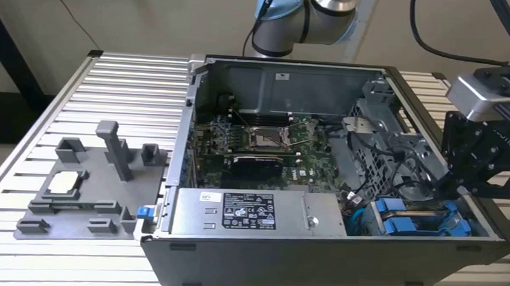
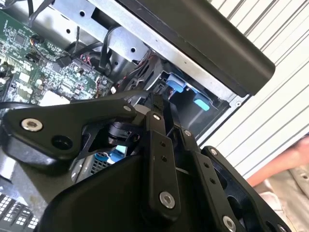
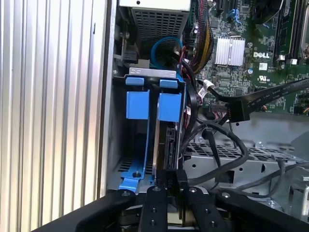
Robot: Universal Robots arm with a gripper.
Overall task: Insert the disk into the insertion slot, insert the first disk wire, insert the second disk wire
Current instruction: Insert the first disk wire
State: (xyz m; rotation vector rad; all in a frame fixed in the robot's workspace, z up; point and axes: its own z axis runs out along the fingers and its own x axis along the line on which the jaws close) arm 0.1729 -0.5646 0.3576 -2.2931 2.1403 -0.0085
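The disk (image 3: pixel 162 145) stands edge-on inside the insertion slot (image 3: pixel 117 140), with its blue carrier tab (image 3: pixel 170 107) at the far end. In the exterior view the disk's blue carrier (image 1: pixel 415 225) sits in the slot (image 1: pixel 364 218) at the case's front corner on the exterior view's right. My gripper (image 3: pixel 173 187) is at the disk's near end. Its fingers (image 3: pixel 154 195) are closed on the black connector of a disk wire (image 3: pixel 176 176), whose cable runs up beside the disk. In the exterior view the gripper (image 1: pixel 449 189) hangs just above the slot; the second wrist view has the gripper (image 2: pixel 157 105) pointing at the blue tabs (image 2: pixel 176 87).
A second blue carrier (image 3: pixel 136 104) fills the neighbouring bay. A loose black connector (image 3: pixel 237 111) on a flat cable hangs over the motherboard (image 3: pixel 251 72). The silver power supply (image 1: pixel 252 213) lies beside the slot. A grey fixture (image 1: pixel 83 188) sits on the table. A person's arm (image 2: pixel 289 164) is near.
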